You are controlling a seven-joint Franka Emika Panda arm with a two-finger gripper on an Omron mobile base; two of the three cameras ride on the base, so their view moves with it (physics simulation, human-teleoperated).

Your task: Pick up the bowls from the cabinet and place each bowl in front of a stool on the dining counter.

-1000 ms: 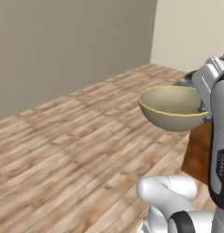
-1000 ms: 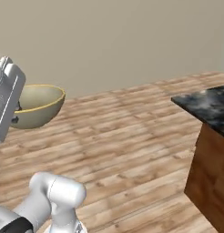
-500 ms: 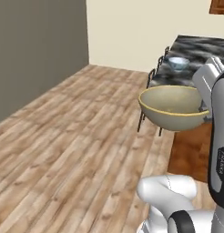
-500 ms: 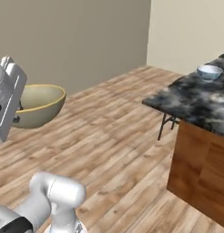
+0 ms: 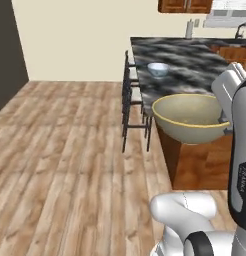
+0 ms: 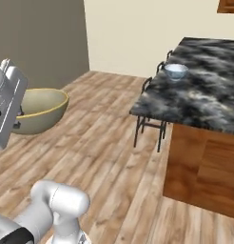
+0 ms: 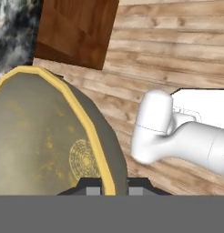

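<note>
Left base view, olive bowl (image 5: 189,118): held up in the air at the arm's wrist, rim level, hollow facing up, in front of the near end of the counter (image 5: 195,70).
Left base view, white bowl (image 5: 158,69): on the counter's left edge, well beyond the held bowl.
Left base view, stools (image 5: 131,102): black frames tucked along the counter's left side, beyond and left of the held bowl.
Right base view, olive bowl (image 6: 38,110): beside the wrist at the left, over the wooden floor (image 6: 104,138), well apart from the counter (image 6: 204,95).
Right base view, white bowl (image 6: 176,71): near the counter's far left edge, far right of the held bowl, with stools (image 6: 154,102) below that edge.
Hand view, gripper (image 7: 110,185): pressed together, pinching the olive bowl's (image 7: 41,141) yellow rim, one fingertip inside, one outside.
Hand view, counter (image 7: 11,27): corner and wooden base past the bowl's far rim.
</note>
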